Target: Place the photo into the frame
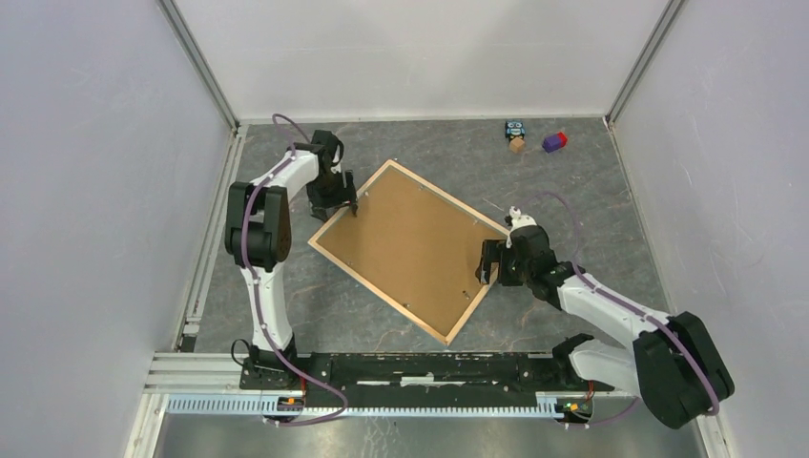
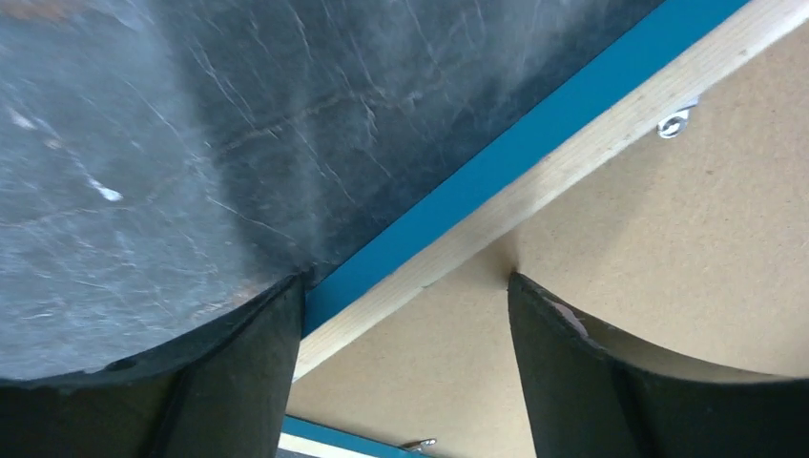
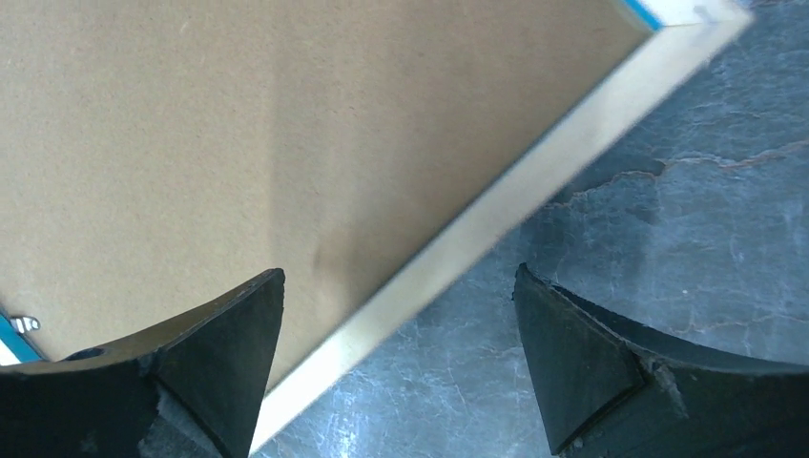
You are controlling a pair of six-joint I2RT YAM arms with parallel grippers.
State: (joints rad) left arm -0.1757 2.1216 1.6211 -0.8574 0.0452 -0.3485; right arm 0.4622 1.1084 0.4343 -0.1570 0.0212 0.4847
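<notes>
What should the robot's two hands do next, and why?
Probably close both on the frame. The left gripper and right gripper are open, and each straddles one of its edges. It lies back-up with the brown board in it.

A brown hardboard sheet [image 1: 405, 243] lies flat on the grey marbled bench [image 1: 591, 200] between the left jaws and the right jaws. Well beyond the right jaws sit a small wooden figure [image 1: 516, 137] and a purple block [image 1: 554, 142].

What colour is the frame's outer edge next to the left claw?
Bright blue on the frame, clearest in the left wrist view.
</notes>
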